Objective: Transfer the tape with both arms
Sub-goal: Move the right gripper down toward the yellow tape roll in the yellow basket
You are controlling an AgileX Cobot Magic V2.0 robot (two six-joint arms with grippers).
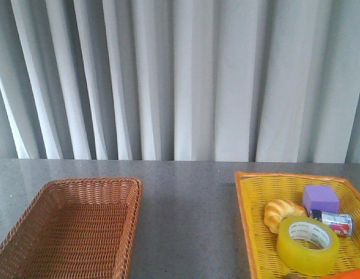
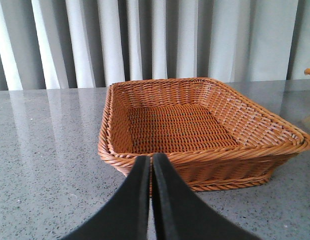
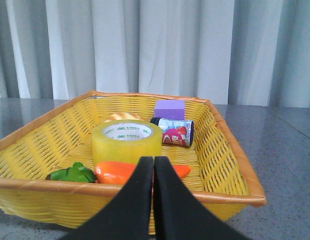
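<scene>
nothing is done yet: the tape [image 1: 308, 244] lies flat in the yellow basket [image 1: 249, 232], the brown basket [image 1: 29, 215] holds nothing. jaws of left gripper [image 2: 151, 165] and right gripper [image 3: 153, 166] are closed, gripping nothing.

Smooth matte black tapered fingers [image 2: 140, 200] on both wrists, likewise [image 3: 142, 200]

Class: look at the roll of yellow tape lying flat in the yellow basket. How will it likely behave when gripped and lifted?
The tape looks rigid: a thick wound ring on a printed core, so it probably keeps its shape. Lying flat, it should not roll, though on edge it likely would. Its glossy side may be slippery.
</scene>
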